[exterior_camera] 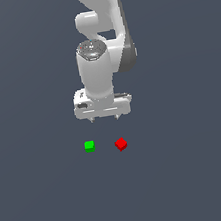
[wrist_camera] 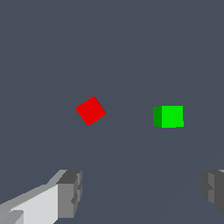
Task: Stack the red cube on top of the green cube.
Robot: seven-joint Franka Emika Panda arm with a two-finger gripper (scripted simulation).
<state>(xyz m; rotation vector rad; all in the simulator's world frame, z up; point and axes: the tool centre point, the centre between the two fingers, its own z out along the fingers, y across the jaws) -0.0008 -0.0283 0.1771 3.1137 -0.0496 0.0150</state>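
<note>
The red cube (exterior_camera: 121,144) lies on the dark grey floor, turned at an angle, to the exterior view's right of the green cube (exterior_camera: 89,146). The two cubes are apart, about one gripper-width between them. My white gripper (exterior_camera: 104,119) hangs above and behind them, open and empty, with its short fingertips pointing down. In the wrist view the red cube (wrist_camera: 90,110) and the green cube (wrist_camera: 169,116) both lie ahead of the two spread grey fingers (wrist_camera: 70,193), which touch neither cube.
The flat dark grey floor (exterior_camera: 193,170) spreads all around the cubes. The white arm (exterior_camera: 100,28) rises behind the gripper.
</note>
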